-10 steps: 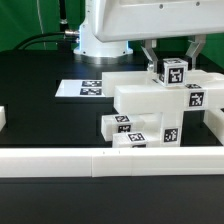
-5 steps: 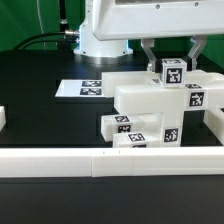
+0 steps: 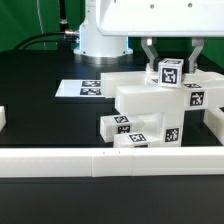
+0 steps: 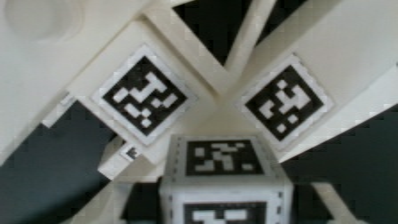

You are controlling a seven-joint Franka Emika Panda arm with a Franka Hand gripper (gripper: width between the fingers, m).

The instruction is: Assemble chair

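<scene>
The chair parts are white blocks with black-and-white tags. A large stepped block (image 3: 145, 100) stands at the middle right, with smaller tagged blocks (image 3: 122, 127) in front of it. A small tagged cube (image 3: 171, 72) sits on top of that structure. My gripper (image 3: 172, 52) comes down from above with one finger on each side of the cube and is shut on it. In the wrist view the cube (image 4: 222, 185) lies between my fingers (image 4: 111, 195), with two tagged slanted panels (image 4: 143, 95) beyond it.
The marker board (image 3: 82, 88) lies flat on the black table behind the parts. A long low white rail (image 3: 100, 160) runs along the front edge. A white piece (image 3: 3, 118) shows at the exterior view's left edge. A white bar (image 3: 214, 125) lies at the right.
The gripper has turned, and the cube has shifted a little toward the exterior view's left with it. The large block under the cube has turned slightly too.
</scene>
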